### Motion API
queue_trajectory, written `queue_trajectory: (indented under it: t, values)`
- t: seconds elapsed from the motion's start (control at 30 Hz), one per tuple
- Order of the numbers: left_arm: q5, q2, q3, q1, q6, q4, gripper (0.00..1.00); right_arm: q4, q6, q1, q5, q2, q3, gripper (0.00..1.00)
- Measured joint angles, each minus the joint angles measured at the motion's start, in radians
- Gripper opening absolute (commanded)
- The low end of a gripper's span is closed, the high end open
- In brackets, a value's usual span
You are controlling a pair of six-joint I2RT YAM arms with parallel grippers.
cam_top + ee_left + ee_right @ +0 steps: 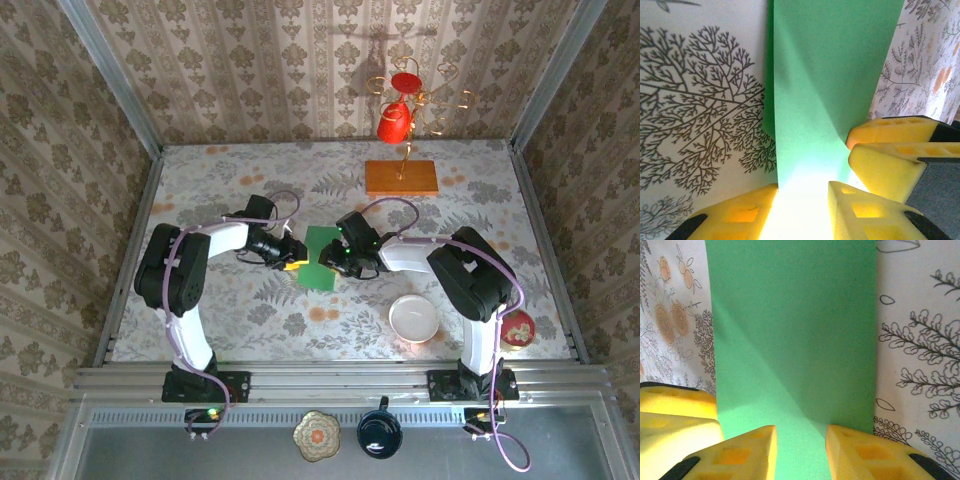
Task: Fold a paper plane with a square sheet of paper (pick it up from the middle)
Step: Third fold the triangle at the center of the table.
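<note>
Left gripper (802, 192), right gripper (801, 432), both spread, green paper (790, 330) beneath and between them

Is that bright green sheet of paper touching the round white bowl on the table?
Apart. The top view shows the thin bright green paper sheet and the round white bowl with a stretch of flowered tablecloth between them.

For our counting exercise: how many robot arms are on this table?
2. The left arm stands near-left, the right arm near-right; both reach the green paper between them.
</note>
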Motion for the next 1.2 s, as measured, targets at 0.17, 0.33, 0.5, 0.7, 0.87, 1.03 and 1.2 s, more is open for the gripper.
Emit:
queue_trajectory:
  t: [0.17,0.33,0.5,0.7,0.87,1.03,1.2]
  values:
    - [0.004,0.013,0.006,0.001,0.000,0.003,0.29,0.000,0.000,0.000,0.000,0.000,0.000,0.35]
    - [0.004,0.014,0.010,0.001,0.004,0.003,0.24,0.000,0.000,0.000,0.000,0.000,0.000,0.37]
    - [0.004,0.014,0.010,0.001,0.003,0.003,0.14,0.005,-0.005,0.000,-0.003,-0.004,0.000,0.44]
    - [0.003,0.013,0.008,0.002,-0.013,0.017,0.07,-0.013,-0.073,-0.012,0.013,-0.042,-0.006,0.56]
    - [-0.001,-0.026,-0.028,0.002,-0.066,0.061,0.05,-0.061,-0.230,-0.011,0.061,-0.145,-0.007,0.62]
    - [-0.018,-0.089,-0.068,0.002,-0.130,0.094,0.05,-0.065,-0.409,0.025,0.121,-0.251,-0.017,0.61]
    - [-0.044,-0.150,-0.097,0.001,-0.205,0.129,0.05,0.014,-0.595,0.090,0.198,-0.317,-0.103,0.61]
